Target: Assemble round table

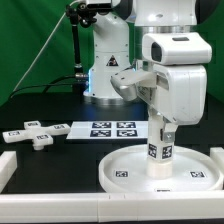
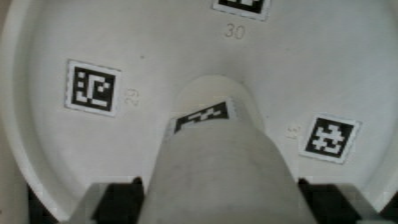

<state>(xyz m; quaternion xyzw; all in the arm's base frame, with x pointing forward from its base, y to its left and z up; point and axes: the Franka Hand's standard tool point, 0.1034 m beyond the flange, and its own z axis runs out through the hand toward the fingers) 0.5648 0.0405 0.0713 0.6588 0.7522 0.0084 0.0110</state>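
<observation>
The large rimmed round disc (image 1: 122, 176) lies flat near the front of the table on the exterior view's right. The short thick cylinder leg (image 1: 160, 152) stands upright at the disc's middle, with a tag on its side. My gripper (image 1: 159, 126) comes straight down over the leg and is shut on its upper part. In the wrist view the leg (image 2: 222, 140) fills the space between my gripper (image 2: 222, 200), with a black pad (image 2: 121, 197) against each side, and the disc (image 2: 54, 130) lies beneath. The cross-shaped foot piece (image 1: 38, 136) lies apart on the exterior view's left.
The marker board (image 1: 105, 128) lies flat behind the disc. White border rails run along the front left (image 1: 6, 168) and at the right edge (image 1: 216, 156). The arm's base (image 1: 105, 70) stands at the back, against a green curtain.
</observation>
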